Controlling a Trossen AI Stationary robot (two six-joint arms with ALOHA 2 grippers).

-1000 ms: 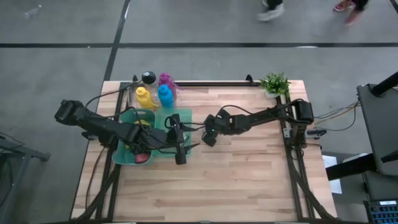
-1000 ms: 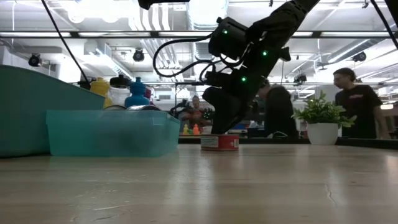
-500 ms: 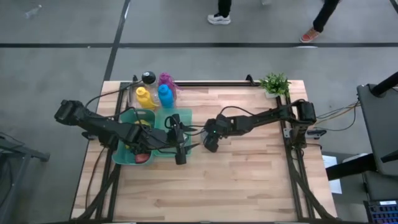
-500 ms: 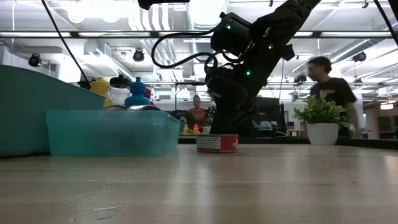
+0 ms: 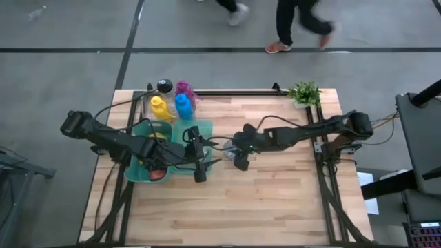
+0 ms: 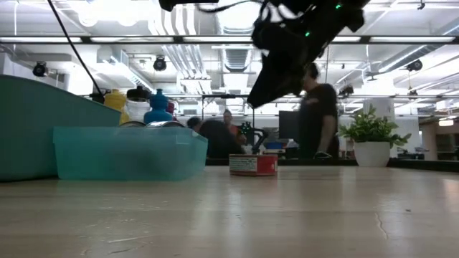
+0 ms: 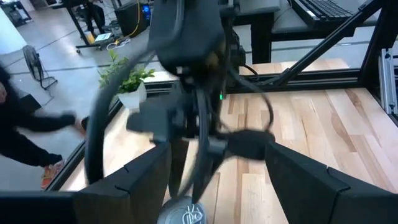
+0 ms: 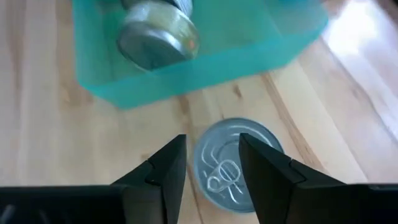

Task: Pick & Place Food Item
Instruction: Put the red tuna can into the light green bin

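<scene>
Near the centre of the wooden table (image 5: 275, 193), a flat round can (image 5: 228, 147) with a pull-tab lid and red label sits upright on the wood, just beside the teal bin (image 5: 176, 160) at the bin's 3 o'clock side. Directly above the can hovers the right gripper (image 5: 240, 160), raised clear of it, its two dark fingers (image 8: 163, 173) drawn nearly together with nothing between them. At 9 o'clock from the can, the left gripper (image 5: 200, 153) rests at the bin's edge, its fingers (image 7: 144, 177) spread apart and empty, facing the right arm. Inside the bin lie other metal cans; a red item (image 5: 157, 175) lies in the other teal bin, to the left. Yellow, blue and purple bottles (image 5: 172, 103) cluster at 12 o'clock from the bin. A potted plant (image 5: 304, 93) stands at the table's 1 o'clock corner. People walk past beyond the table.
</scene>
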